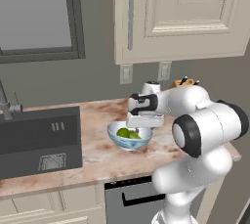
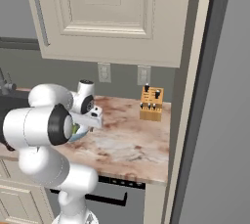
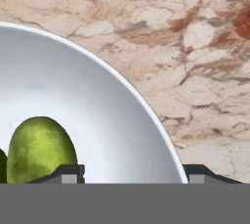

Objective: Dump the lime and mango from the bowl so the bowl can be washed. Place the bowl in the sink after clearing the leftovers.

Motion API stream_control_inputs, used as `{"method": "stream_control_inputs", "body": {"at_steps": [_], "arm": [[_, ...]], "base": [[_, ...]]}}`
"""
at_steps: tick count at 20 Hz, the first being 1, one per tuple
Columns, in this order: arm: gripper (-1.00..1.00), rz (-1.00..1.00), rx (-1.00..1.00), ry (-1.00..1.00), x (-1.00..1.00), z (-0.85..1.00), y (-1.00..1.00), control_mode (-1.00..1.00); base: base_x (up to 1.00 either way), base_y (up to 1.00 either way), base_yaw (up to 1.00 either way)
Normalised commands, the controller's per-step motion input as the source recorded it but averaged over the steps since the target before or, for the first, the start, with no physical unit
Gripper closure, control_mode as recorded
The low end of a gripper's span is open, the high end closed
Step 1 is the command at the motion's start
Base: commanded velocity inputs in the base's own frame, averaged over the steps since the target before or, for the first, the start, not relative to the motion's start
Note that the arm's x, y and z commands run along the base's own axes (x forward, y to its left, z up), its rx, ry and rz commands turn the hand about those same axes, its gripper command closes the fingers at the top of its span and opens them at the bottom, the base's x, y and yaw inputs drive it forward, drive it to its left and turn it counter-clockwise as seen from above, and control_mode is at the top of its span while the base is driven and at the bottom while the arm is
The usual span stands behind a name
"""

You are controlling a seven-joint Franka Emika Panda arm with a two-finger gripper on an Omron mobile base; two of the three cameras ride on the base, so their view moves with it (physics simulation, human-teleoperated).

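Bowl (image 1: 129, 137) looks rigid, smooth, slippery; pinch its 3 o'clock rim. End effector (image 3: 132, 171) straddles that rim, spread.

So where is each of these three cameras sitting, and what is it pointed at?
Left base view: behind the arm on its left, looking over the counter at the sink and bowl; the white arm rises lower right.
Right base view: behind on its right, facing the knife block; the arm fills lower left.
Hand view: on the hand, looking down at the bowl's rim and the mango; the pincer straddles the rim.
Both base views share counter, bowl and arm.
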Motion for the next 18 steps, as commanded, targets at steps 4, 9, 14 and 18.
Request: {"method": "stream_control_inputs", "body": {"at_steps": [4, 9, 14, 18], "arm": [[1.0, 0.0, 0.0, -0.03, 0.0, -0.23, 0.0, -1.0], [1.0, 0.0, 0.0, 0.0, 0.0, -0.03, 0.0, -1.0], [1.0, 0.0, 0.0, -0.09, -0.37, 0.01, 0.0, -1.0], [1.0, 0.0, 0.0, -0.2, -0.61, 0.13, 0.0, -1.0]], "base": [[0.0, 0.0, 0.0], [0.0, 0.0, 0.0], [0.0, 0.0, 0.0], [0.0, 0.0, 0.0]]}}
